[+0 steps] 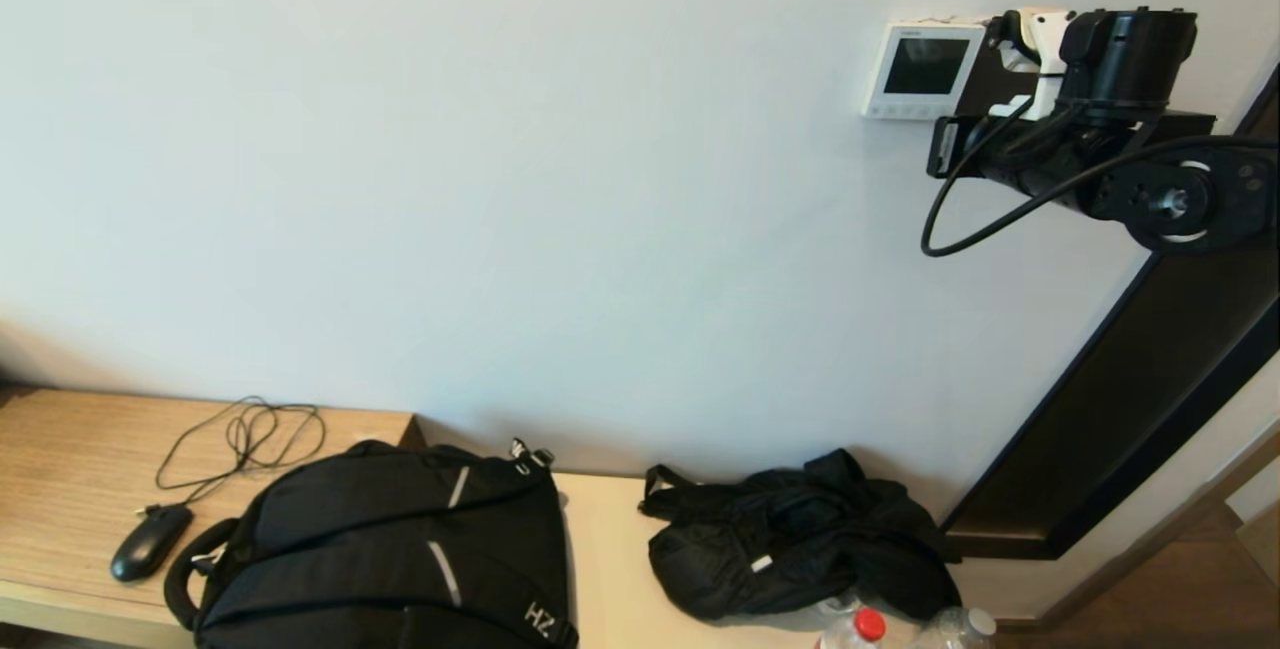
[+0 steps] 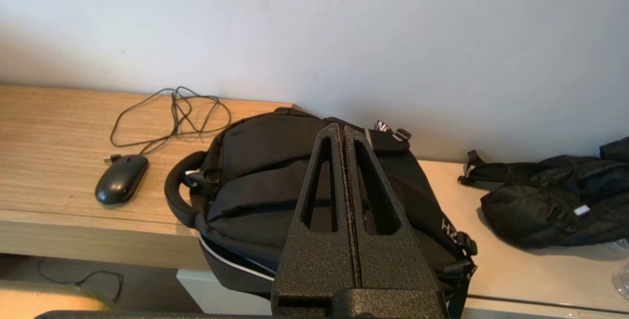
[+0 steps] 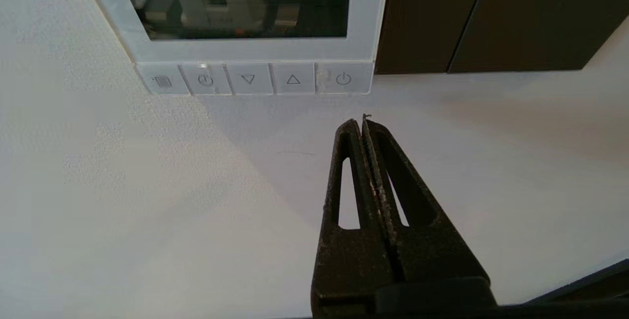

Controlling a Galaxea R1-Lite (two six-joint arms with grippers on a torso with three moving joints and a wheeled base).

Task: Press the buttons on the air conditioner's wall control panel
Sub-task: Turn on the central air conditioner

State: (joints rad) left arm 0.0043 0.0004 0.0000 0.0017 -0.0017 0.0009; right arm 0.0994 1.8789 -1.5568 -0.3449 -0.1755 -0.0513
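Observation:
The air conditioner's wall control panel (image 1: 922, 69) is a white square with a dark screen, high on the wall. In the right wrist view its frame (image 3: 366, 24) fills the top, with the buttons (image 3: 250, 79) in a row of pale square keys along its bottom edge. My right arm (image 1: 1120, 69) reaches up just right of the panel. My right gripper (image 3: 362, 121) is shut and empty, its tip on the wall side just below the power button (image 3: 343, 79), a short gap away. My left gripper (image 2: 342, 128) is shut and empty, pointing toward a black backpack (image 2: 265, 181).
A dark wooden door frame (image 1: 1130, 399) runs right of the panel. On the wooden desk (image 1: 60, 449) and the white surface beside it below lie a black mouse (image 1: 150, 541) with its cable, the backpack (image 1: 390, 549), a black bag (image 1: 800, 549) and a red-capped bottle (image 1: 860, 629).

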